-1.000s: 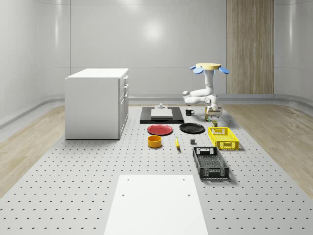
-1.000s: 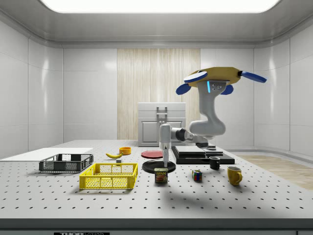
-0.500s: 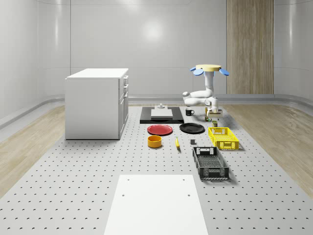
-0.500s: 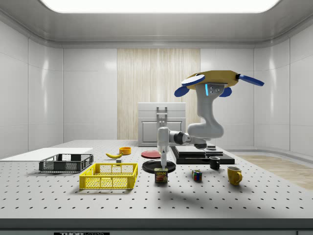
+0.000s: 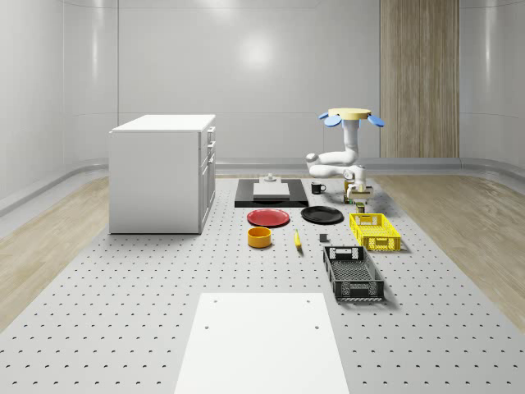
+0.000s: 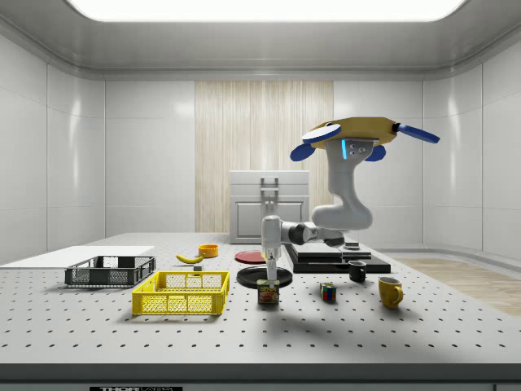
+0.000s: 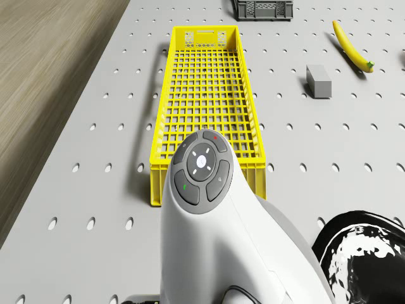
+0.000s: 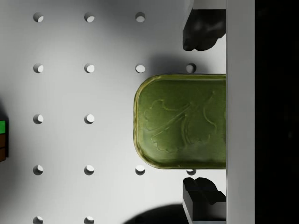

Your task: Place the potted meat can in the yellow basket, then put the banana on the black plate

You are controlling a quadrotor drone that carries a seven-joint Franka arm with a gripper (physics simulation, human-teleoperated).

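Here your drone (image 6: 356,133) hovered above the perforated table (image 6: 342,326), near the black slab, with the arm bent down so the gripper (image 6: 269,274) hung straight over the potted meat can (image 6: 268,292). In the wrist view the fingers (image 8: 202,28) stood wide apart, one on either side of the can's green lid, not touching it. The can stood upright just beside the yellow basket (image 6: 182,293). Your banana (image 7: 353,47) lay further along the table, apart from the black plate (image 5: 321,215).
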